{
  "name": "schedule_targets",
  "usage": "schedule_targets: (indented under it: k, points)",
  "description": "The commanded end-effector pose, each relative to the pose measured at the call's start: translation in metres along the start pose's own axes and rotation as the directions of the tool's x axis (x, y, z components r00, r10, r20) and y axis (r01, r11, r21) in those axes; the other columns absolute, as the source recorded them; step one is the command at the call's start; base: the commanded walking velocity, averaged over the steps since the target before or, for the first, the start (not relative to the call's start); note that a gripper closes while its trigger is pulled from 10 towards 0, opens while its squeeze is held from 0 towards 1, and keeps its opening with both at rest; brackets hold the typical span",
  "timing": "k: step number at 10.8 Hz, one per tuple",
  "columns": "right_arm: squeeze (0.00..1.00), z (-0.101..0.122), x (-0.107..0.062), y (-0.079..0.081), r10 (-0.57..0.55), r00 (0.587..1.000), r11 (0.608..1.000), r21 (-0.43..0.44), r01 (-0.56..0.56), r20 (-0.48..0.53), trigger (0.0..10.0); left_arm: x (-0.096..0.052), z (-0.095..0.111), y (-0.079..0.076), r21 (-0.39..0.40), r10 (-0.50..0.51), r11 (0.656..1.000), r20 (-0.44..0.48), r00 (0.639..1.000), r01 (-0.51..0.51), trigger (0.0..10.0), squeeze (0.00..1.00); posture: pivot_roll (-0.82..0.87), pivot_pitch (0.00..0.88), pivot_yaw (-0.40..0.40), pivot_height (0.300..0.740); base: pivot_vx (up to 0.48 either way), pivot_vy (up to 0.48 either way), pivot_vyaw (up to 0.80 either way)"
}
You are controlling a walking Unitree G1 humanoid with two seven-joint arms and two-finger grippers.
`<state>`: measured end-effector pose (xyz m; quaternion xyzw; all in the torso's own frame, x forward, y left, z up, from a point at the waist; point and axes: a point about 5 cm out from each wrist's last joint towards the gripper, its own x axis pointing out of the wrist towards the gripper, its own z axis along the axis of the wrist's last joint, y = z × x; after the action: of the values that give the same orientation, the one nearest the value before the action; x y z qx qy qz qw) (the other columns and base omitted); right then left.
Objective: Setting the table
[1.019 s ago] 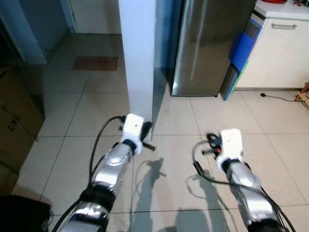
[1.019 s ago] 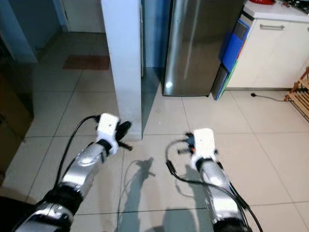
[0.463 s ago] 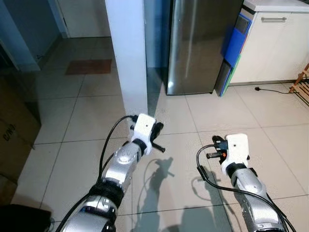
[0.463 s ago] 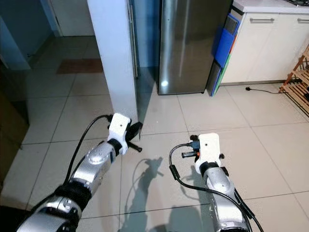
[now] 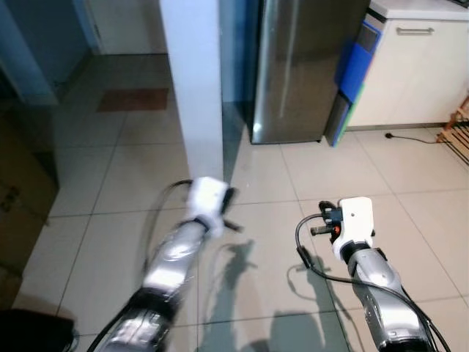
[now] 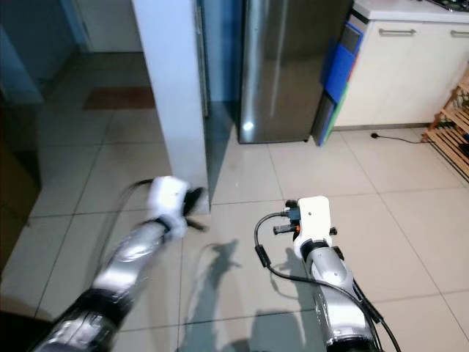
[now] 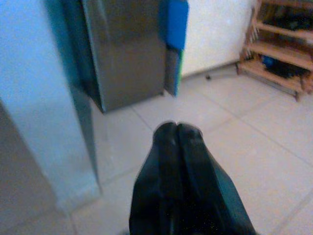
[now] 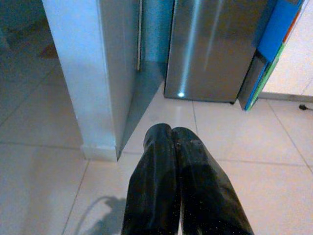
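Both silver arms reached forward over the pale beige tiled floor (image 5: 110,183), nothing held. Left claw (image 7: 177,128) was pressed together, black fingertips touching, empty; in the head view its arm was motion-blurred at about 8 o'clock, white wrist housing (image 5: 207,198) just before the pillar's foot. Right claw (image 8: 171,131) was also pressed together and empty, its arm at about 5 o'clock with a white wrist housing (image 5: 354,217) and a black cable (image 5: 306,257) looping beside it. Arm shadows lay on the tiles between the two arms.

At 12 o'clock, just beyond the left wrist, stood a white square pillar (image 5: 192,81). Right behind it at 1 o'clock was a tall stainless-steel refrigerator (image 5: 308,66), with a light glint low on its door. A flat blue panel with a green edge (image 5: 355,70) leaned between the refrigerator and a cream cabinet with a metal handle (image 5: 418,70) at 2 o'clock; the cabinet's pale worktop (image 6: 410,9) ran along the upper edge. A black power cord (image 5: 414,136) lay on the floor at the cabinet's base. A wooden slatted rack (image 6: 451,128) stood at 3 o'clock. A brown floor mat (image 5: 133,99) lay far off at 11 o'clock.

No tableware or dining table could be made out, so the task's things could not be placed.
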<state>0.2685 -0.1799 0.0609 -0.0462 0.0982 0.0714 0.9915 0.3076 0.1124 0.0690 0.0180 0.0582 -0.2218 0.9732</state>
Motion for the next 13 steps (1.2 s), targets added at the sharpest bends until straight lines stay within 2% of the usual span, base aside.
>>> schedule_targets:
  k: [1,2,3,4,5,6,7,10,11,12,13]
  points:
    - [0.00,0.003,-0.003,-0.002,0.008,1.000,1.000,-0.001,-0.008,0.014,10.0,-0.008,0.001,0.006,0.004,-0.008,1.000,-0.004,1.000,0.008,10.0,0.00,-0.03,0.000,-0.006,0.740,0.000,0.000,0.00]
    - [0.00,-0.001,-0.010,-0.003,0.024,1.000,1.000,-0.007,-0.023,0.007,10.0,-0.024,-0.007,0.008,0.019,-0.026,0.999,-0.030,0.999,0.026,10.0,0.00,-0.02,0.000,-0.004,0.740,0.000,0.000,0.00]
    - [0.00,-0.009,-0.023,-0.008,0.049,0.999,0.999,0.004,-0.049,-0.014,10.0,-0.055,-0.021,0.011,0.038,-0.052,0.998,-0.071,0.996,0.055,10.0,0.00,-0.02,0.000,-0.004,0.740,0.000,0.000,0.00]
    - [0.00,-0.014,-0.030,-0.011,0.061,0.998,0.998,0.025,-0.061,-0.021,10.0,-0.065,-0.023,0.006,0.042,-0.072,0.996,-0.066,0.995,0.074,10.0,0.00,-0.01,0.000,-0.012,0.740,0.000,0.000,0.00]
    - [0.00,-0.013,-0.031,-0.007,0.067,0.998,0.997,0.044,-0.066,-0.001,10.0,-0.058,-0.014,-0.001,0.130,-0.065,0.989,-0.023,0.998,0.068,10.0,0.00,-0.01,0.000,-0.019,0.740,0.000,0.000,0.00]
    - [0.00,-0.009,-0.028,-0.002,0.075,0.997,0.996,0.046,-0.076,0.012,10.0,-0.052,-0.011,-0.006,0.071,-0.072,0.995,-0.019,0.997,0.074,10.0,0.00,-0.01,0.000,-0.017,0.740,0.000,0.000,0.00]
    - [0.00,-0.006,-0.025,-0.001,0.079,0.997,0.995,0.058,-0.080,0.024,10.0,-0.049,-0.008,-0.008,0.062,-0.086,0.994,-0.014,0.996,0.086,10.0,0.00,-0.01,0.000,-0.015,0.740,0.000,0.000,0.00]
    - [0.00,-0.001,-0.016,0.004,0.095,0.995,0.995,0.039,-0.097,0.037,10.0,-0.034,-0.009,-0.005,0.090,-0.042,0.995,-0.038,0.998,0.046,10.0,0.00,-0.02,0.000,-0.016,0.740,0.000,0.000,0.00]
    - [0.00,0.000,-0.015,0.004,0.094,0.995,0.995,0.039,-0.096,0.042,10.0,-0.034,-0.011,-0.006,0.086,-0.051,0.995,-0.041,0.998,0.054,10.0,0.00,-0.02,0.000,-0.016,0.740,0.000,0.000,0.00]
    - [0.00,0.000,-0.015,0.003,0.077,0.996,0.996,0.042,-0.079,0.041,10.0,-0.034,-0.013,-0.007,0.049,-0.055,0.997,-0.043,0.998,0.057,10.0,0.00,-0.02,0.000,-0.016,0.740,0.000,0.000,0.00]
    - [0.00,-0.001,-0.014,0.003,0.077,0.996,0.996,0.037,-0.079,0.033,10.0,-0.032,-0.012,-0.008,0.057,-0.055,0.997,-0.038,0.998,0.057,10.0,0.00,-0.02,0.000,-0.016,0.740,0.000,0.000,-0.60]
